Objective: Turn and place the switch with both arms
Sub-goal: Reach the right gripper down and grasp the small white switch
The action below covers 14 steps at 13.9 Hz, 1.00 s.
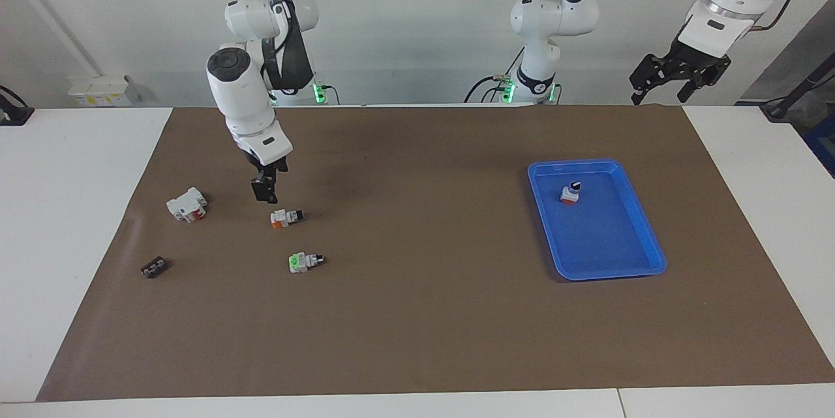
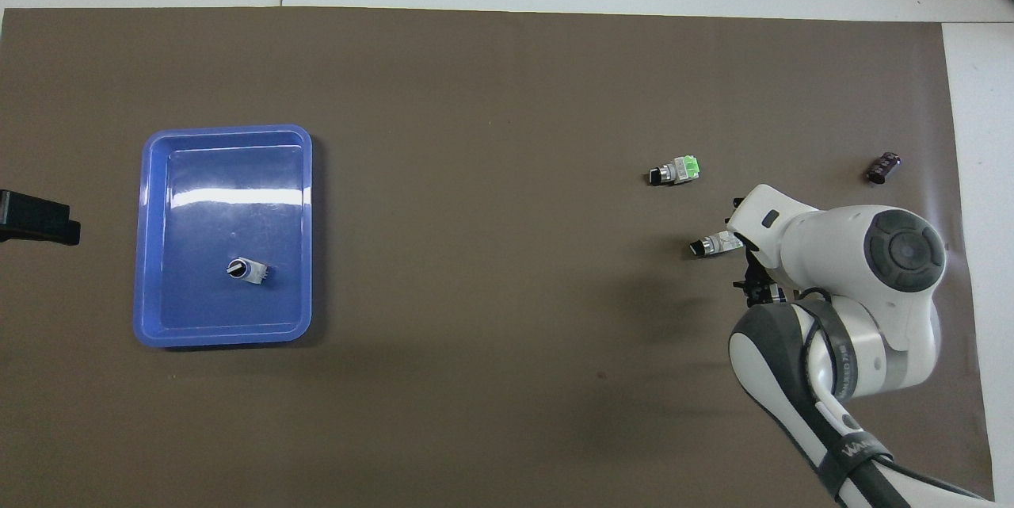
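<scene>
Right gripper [image 1: 265, 194]: hangs low over the brown mat [image 1: 417, 313], just above and beside the orange-based switch, not touching it. It is seen edge-on in the facing view and mostly hidden under its own arm from overhead. Its fingers stand apart and hold nothing.

Right arm [image 1: 242, 89]: reaches down from its base at the robots' end of the table. The white wrist points steeply at the mat.

White block [image 1: 186, 204]: a white part with a red patch. It lies on the mat toward the right arm's end of the table, well apart from the gripper.

Dark part [image 1: 154, 267]: small and black. It lies farther from the robots than the white block, near the mat's edge.

Switch [image 1: 286, 216]: white body, orange base, black knob. It lies on its side on the mat, directly under the right gripper's tip in the facing view. From overhead its knob end [image 2: 707, 246] pokes out beside the arm's wrist.

Green switch [image 1: 304, 261]: lies on its side, farther from the robots than the orange one, near it but apart.

Blue tray [image 1: 636, 269]: sits on the mat toward the left arm's end. A third switch [image 1: 571, 192] with a red base stands upright in it, knob up, in the part nearer the robots.

Left gripper [image 1: 678, 76]: waits raised over the middle of the mat's edge at its own end of the table, fingers spread and empty.
</scene>
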Tool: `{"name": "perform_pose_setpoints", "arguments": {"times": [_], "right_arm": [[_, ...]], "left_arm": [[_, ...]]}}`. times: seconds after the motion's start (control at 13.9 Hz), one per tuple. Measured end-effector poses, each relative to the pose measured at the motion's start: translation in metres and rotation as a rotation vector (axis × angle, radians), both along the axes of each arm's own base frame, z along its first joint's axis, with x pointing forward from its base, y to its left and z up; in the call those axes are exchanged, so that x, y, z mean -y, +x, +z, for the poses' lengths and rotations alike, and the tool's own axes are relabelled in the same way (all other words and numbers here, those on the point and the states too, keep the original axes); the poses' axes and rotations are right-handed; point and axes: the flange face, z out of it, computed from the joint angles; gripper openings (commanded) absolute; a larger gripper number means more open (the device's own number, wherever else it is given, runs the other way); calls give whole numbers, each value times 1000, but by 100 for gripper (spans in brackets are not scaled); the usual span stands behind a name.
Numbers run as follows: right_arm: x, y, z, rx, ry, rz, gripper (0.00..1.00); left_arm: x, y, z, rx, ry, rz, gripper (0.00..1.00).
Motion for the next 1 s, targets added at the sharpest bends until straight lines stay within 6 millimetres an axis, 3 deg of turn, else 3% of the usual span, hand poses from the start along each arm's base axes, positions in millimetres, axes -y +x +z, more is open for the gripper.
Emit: {"name": "perform_pose_setpoints", "arguments": {"times": [0.22, 0.65, 0.72, 0.79, 0.86, 0.93, 1.0], "right_arm": [[0, 2, -23, 22, -7, 70, 100], [7, 9, -48, 63, -15, 122, 99], [8, 10, -52, 63, -15, 120, 89], [9, 10, -55, 61, -15, 120, 67], [9, 10, -55, 60, -15, 120, 26], [9, 10, -55, 61, -15, 120, 0], [9, 10, -55, 61, -15, 120, 0]], "left_arm": [[1, 0, 0, 0, 0, -2, 100], [1, 0, 0, 0, 0, -2, 100], [1, 0, 0, -1, 0, -2, 100], [1, 0, -1, -2, 0, -2, 100], [1, 0, -1, -3, 0, -2, 100], [1, 0, -1, -4, 0, -2, 100], [1, 0, -1, -4, 0, -2, 100]]}}
